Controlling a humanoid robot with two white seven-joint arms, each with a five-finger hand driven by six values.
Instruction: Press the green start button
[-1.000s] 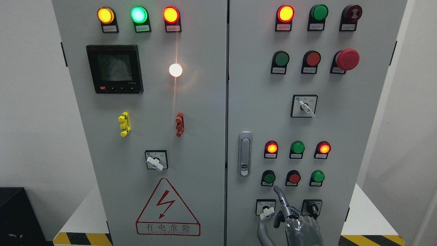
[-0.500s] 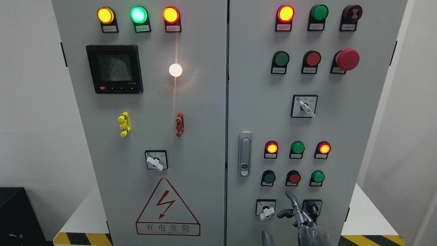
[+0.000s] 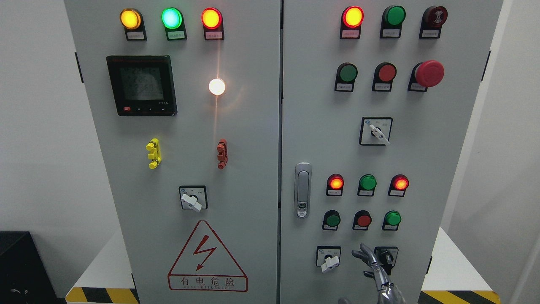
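Observation:
The grey control cabinet (image 3: 253,169) fills the view. Its right door carries green push buttons at the top (image 3: 348,72), lower left (image 3: 333,220) and lower right (image 3: 393,218). My right hand (image 3: 366,256) comes up from the bottom edge, right of the middle, with its fingers (image 3: 368,252) extended and holding nothing. It sits low on the right door between two rotary switches, below the lower button row and touching no button. My left hand is out of view.
Red buttons (image 3: 363,220) (image 3: 387,72) sit next to the green ones, and a red mushroom stop button (image 3: 429,73) is at the upper right. Rotary switches (image 3: 329,257) (image 3: 384,256) flank my hand. A door handle (image 3: 302,190) is to the left. Lit lamps (image 3: 336,183) sit above.
My right hand has moved right and down, away from the lower left green button; its fingertip was just under that button a second ago. Less of the hand shows now.

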